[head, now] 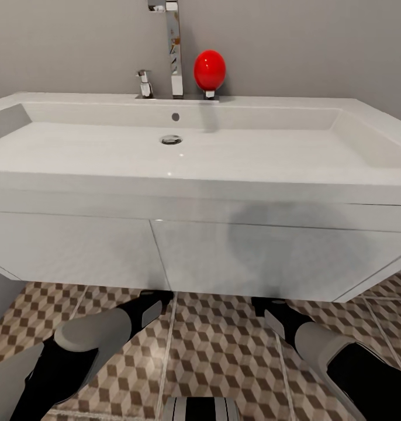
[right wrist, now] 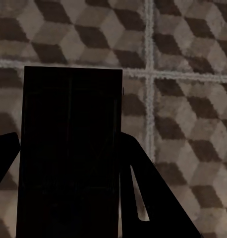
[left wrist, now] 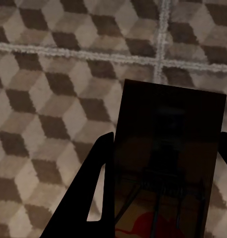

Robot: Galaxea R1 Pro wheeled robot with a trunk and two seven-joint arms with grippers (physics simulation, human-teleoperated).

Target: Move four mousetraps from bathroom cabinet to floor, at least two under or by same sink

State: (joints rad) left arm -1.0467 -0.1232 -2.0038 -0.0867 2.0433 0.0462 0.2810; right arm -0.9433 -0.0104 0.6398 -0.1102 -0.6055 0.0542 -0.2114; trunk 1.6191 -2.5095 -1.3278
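- Sink [head: 78, 152]: wide white trough basin on a white flat-fronted vanity [head: 247, 257], across the far half of the head view; drain at centre.
- Bathroom floor [head: 224, 351]: cube-pattern tiles, brown/beige/cream, pale grout; runs under the vanity & toward the near edge.
- Left arm [head: 89, 345] & right arm [head: 317, 345]: grey-and-black, reaching fwd and down, ends just below the vanity's lower edge.
- Chrome tap [head: 175, 49]: upright at the basin's far rim, w/ a small chrome handle [head: 145, 83] just left of it.
- Red egg-shaped object [head: 210, 70]: on the far rim, just right of the tap.
- Left claw [left wrist: 160, 183]: closed onto a mousetrap [left wrist: 168, 163], a dark rectangular plate held between both fingers above the tiles; a red patch shows at its near end.
- Right claw [right wrist: 69, 178]: gripping a second mousetrap [right wrist: 71, 148], near-black plate between the fingers, over a grout crossing.
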